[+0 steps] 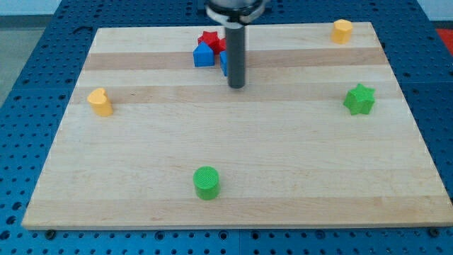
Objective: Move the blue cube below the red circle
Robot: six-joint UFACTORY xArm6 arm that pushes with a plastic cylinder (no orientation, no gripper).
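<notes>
The blue cube (223, 63) lies near the view's top centre, mostly hidden behind my rod, with only its left edge showing. It sits just below the red circle (223, 45), which is also largely covered by the rod. My tip (236, 86) rests on the board just below and right of the blue cube, touching or nearly touching it. A red star (207, 37) and a second blue block with a peaked top (203, 56) stand directly left of the cube and circle.
A yellow block (100, 102) stands at the view's left, another yellow block (342, 30) at the top right corner. A green star (359, 99) is at the right and a green cylinder (207, 183) at the bottom centre. The wooden board (283, 163) lies on a blue perforated table.
</notes>
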